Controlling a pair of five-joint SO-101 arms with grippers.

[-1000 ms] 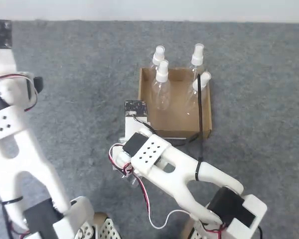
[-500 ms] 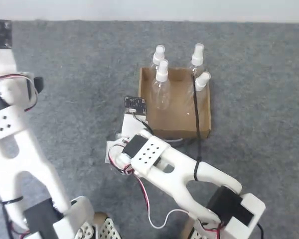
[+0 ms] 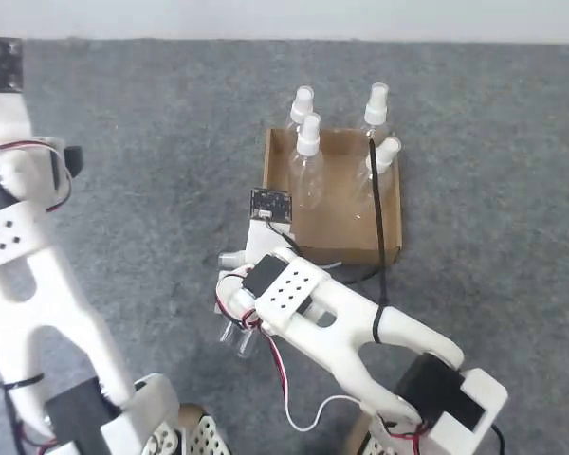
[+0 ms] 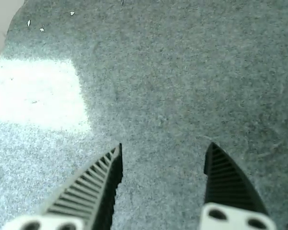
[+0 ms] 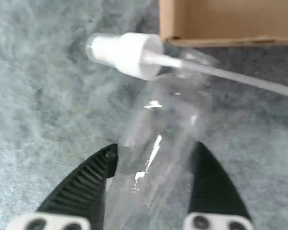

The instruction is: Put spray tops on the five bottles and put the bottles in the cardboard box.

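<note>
My right gripper [image 5: 156, 149] is closing on a clear bottle [image 5: 158, 129] without a top, just in front of the cardboard box [image 5: 221, 21] near its corner. A white spray top [image 5: 127, 52] with its thin tube lies on the carpet at the bottle's mouth, touching the box corner. From above, the bottle's base [image 3: 239, 339] sticks out below the right wrist, and the spray top [image 3: 232, 258] lies left of the cardboard box [image 3: 391, 223]. Several capped bottles stand in the box or at its far edge, one [image 3: 308, 161] clearly inside. My left gripper [image 4: 165, 148] is open over bare carpet.
The left arm [image 3: 19, 246] stands at the table's left side, far from the box. A black cable [image 3: 377, 218] from the right arm crosses the box's right part. Grey carpet [image 3: 152, 171] lies open to the left of the box.
The right wrist has turned and shifted slightly toward the right; the bottle's base now shows below it and the spray top beside it. The left arm has not moved.
</note>
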